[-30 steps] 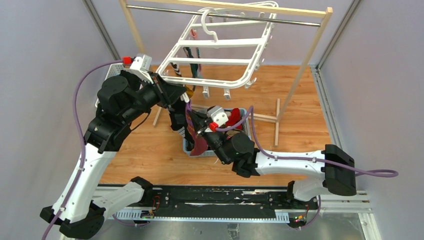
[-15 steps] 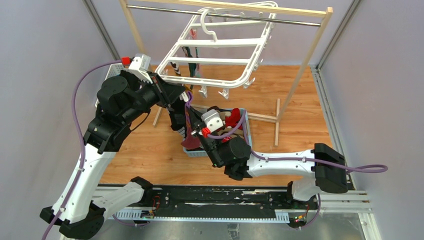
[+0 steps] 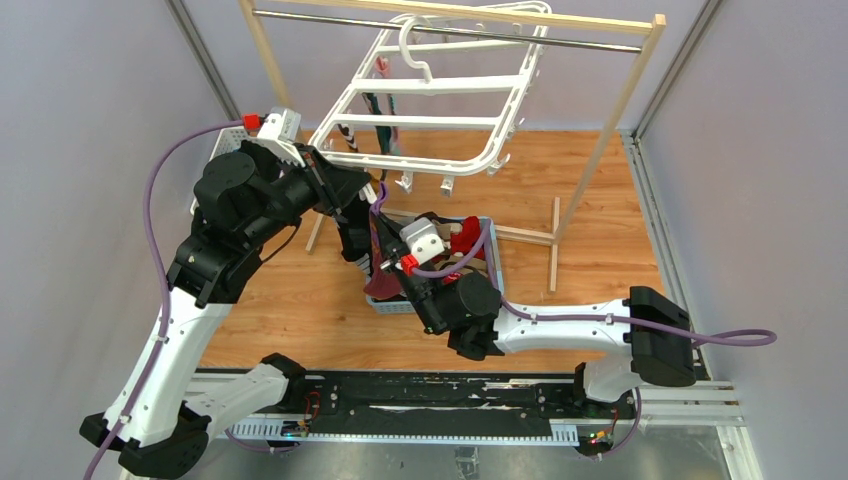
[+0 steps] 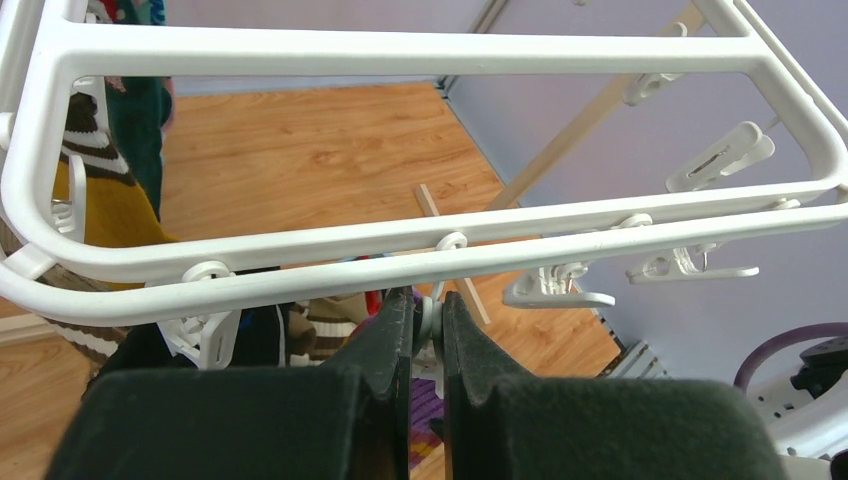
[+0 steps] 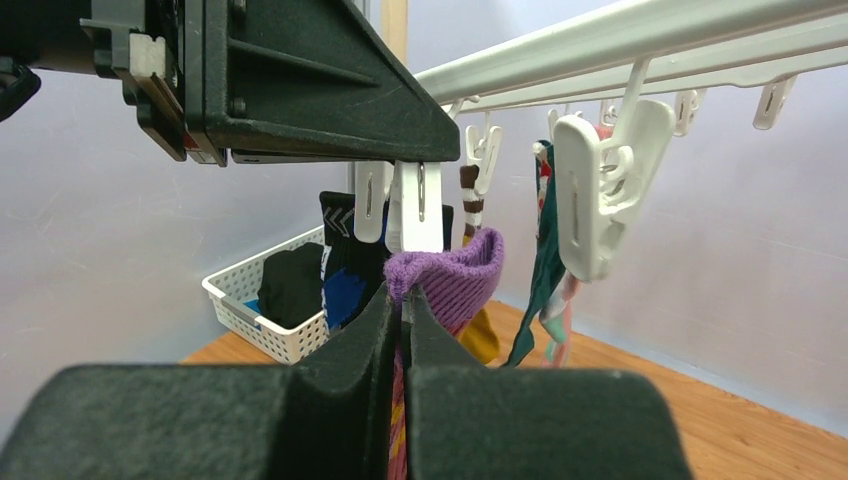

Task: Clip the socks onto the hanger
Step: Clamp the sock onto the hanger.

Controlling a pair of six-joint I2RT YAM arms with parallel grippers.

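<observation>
The white hanger [image 3: 440, 121] hangs from the rack's metal rail [image 3: 560, 40], with several socks [image 3: 385, 115] clipped to it. At the hanger's near left corner my left gripper [image 3: 372, 200] [image 4: 428, 305] is shut on a white clip [image 4: 429, 320] under the front bar [image 4: 400, 262], squeezing it. Just below, my right gripper [image 3: 385, 262] [image 5: 402, 295] is shut on a purple striped sock [image 5: 455, 275] and holds its cuff against that clip [image 5: 418, 210]. The sock's body [image 3: 378, 285] hangs down beneath the grippers.
A blue-grey basket [image 3: 492, 262] with more socks, one of them red [image 3: 468, 236], stands behind the right wrist. A white basket [image 5: 270, 320] holding a black bundle [image 5: 290, 280] sits at the left. Free clips [image 5: 600, 190] [image 4: 560, 287] dangle nearby. The wooden rack's legs [image 3: 590, 160] stand to the right.
The right gripper has lifted the purple sock slightly at the clip held by the left gripper, then stopped. The hanger has swung slightly. The left arm has stayed put.
</observation>
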